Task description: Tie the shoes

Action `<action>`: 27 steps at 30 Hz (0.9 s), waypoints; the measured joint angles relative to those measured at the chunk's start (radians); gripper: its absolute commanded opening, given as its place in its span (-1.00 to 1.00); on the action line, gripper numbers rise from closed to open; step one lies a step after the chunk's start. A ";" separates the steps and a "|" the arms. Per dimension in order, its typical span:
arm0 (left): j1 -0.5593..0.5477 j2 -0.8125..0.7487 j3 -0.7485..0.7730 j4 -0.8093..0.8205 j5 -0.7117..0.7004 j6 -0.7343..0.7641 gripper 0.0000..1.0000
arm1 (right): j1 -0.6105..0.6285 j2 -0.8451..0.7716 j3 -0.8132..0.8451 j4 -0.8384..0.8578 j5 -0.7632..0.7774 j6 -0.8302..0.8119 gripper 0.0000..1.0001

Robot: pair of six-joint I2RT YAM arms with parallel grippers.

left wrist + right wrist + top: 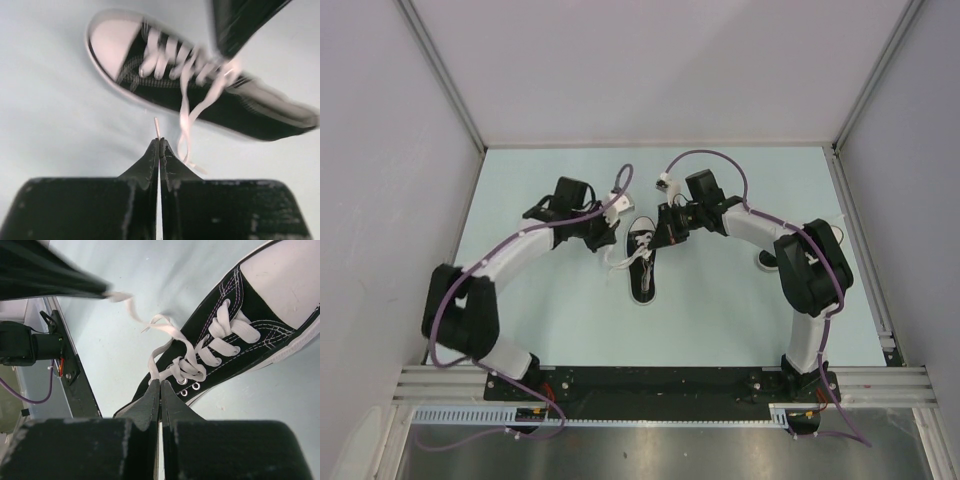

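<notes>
One black sneaker with a white toe cap lies mid-table, toe toward the far side. My left gripper is just left of it, shut on a white lace end whose tip pokes out past the closed fingers. My right gripper is at the shoe's right side, shut on the other lace close to the top eyelets. In the right wrist view the shoe fills the upper right, and the left gripper holds its lace end out to the upper left. The laces are crossed over the tongue.
A black and white object lies partly hidden behind the right arm. White walls enclose the table on the left, far and right sides. A black rail runs along the near edge by the arm bases.
</notes>
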 measured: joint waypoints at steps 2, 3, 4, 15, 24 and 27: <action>0.001 -0.084 0.019 -0.010 0.064 -0.010 -1.00 | 0.000 0.001 0.000 0.004 0.002 -0.001 -1.00; 0.000 -0.125 0.027 -0.018 0.096 -0.012 -1.00 | 0.000 0.001 0.000 0.007 0.003 -0.004 -1.00; -0.004 -0.166 0.031 -0.026 0.129 -0.013 -1.00 | 0.000 0.001 0.000 0.010 0.004 -0.008 -1.00; -0.210 -0.308 0.032 -0.132 0.295 0.001 -1.00 | -0.013 0.008 0.000 0.096 -0.005 -0.021 -1.00; -0.410 -0.145 0.034 0.000 0.268 -0.026 -1.00 | -0.017 0.009 0.000 0.129 -0.051 -0.021 -1.00; -0.480 -0.062 0.040 0.060 0.251 -0.027 -1.00 | -0.017 0.009 0.000 0.138 -0.068 -0.021 -1.00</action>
